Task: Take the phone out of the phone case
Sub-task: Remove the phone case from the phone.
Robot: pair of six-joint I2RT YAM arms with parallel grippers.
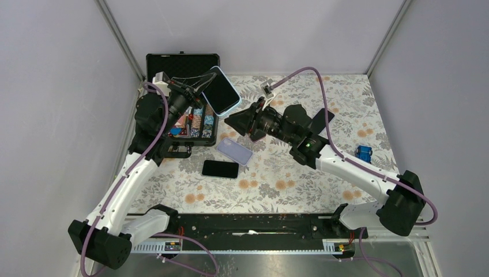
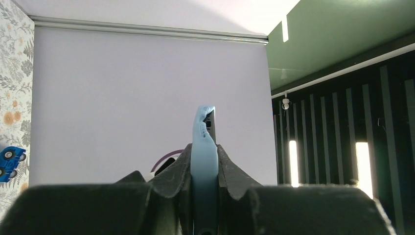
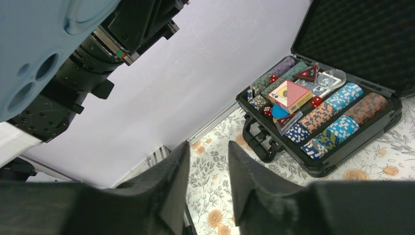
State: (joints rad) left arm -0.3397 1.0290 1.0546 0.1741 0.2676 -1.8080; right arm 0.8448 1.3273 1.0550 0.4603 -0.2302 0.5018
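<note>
My left gripper (image 1: 203, 86) is shut on a phone in a light blue case (image 1: 220, 91) and holds it raised and tilted above the open chip case. In the left wrist view the blue case (image 2: 203, 156) stands edge-on between the closed fingers (image 2: 183, 164), and a dark strip of the phone (image 2: 211, 128) shows at its upper corner. My right gripper (image 1: 229, 122) is open and empty, just right of and below the held phone. In the right wrist view the blue case's back (image 3: 34, 54) with its camera holes fills the top left, above the open gripper (image 3: 209, 149).
An open black case of poker chips (image 1: 193, 124) lies at the back left; it also shows in the right wrist view (image 3: 323, 117). A lavender phone case (image 1: 234, 151) and a bare black phone (image 1: 220, 169) lie on the floral cloth. A blue toy car (image 1: 363, 152) sits at the right.
</note>
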